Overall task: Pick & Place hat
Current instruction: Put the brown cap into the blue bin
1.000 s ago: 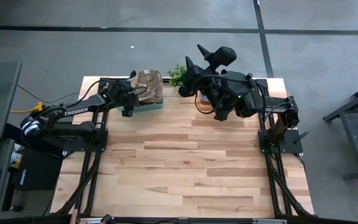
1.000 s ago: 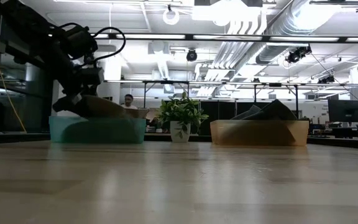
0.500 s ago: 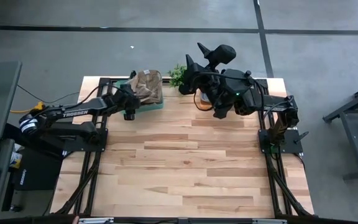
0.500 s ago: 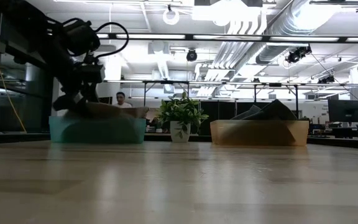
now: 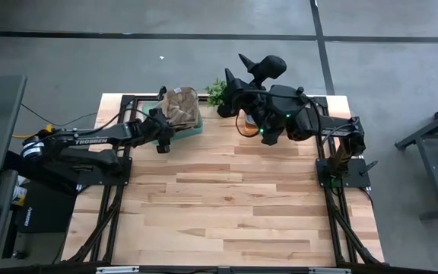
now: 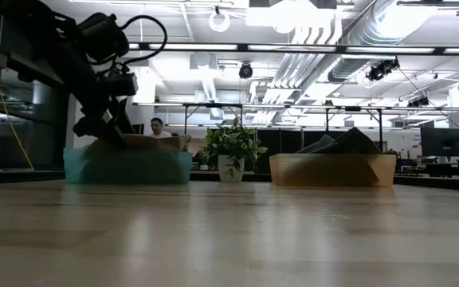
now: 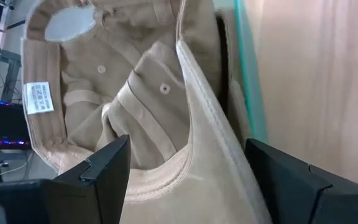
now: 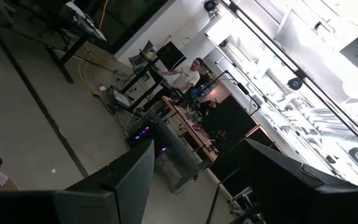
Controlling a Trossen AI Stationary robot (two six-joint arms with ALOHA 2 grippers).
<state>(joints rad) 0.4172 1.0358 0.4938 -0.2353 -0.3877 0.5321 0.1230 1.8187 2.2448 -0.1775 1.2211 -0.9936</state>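
Observation:
A tan hat lies upside down in the teal bin at the table's far edge, left of the middle. Its inside and white label face up. My left gripper is open just over the bin's near-left side. Its fingers stand on either side of the hat's brim, and I see no touch. It also shows in the low view above the hat. My right gripper is open and empty, raised high over the far edge and pointing out into the room.
A small potted plant stands between the teal bin and an orange bin, which holds dark items and lies mostly under my right arm. People sit in the room beyond the table. Bare wood fills the table's near part.
My left gripper has gone a little toward the table's right and near edges and has risen slightly above the bin. The hat, which stood tilted with one side raised under the gripper, now lies lower and flatter in the teal bin.

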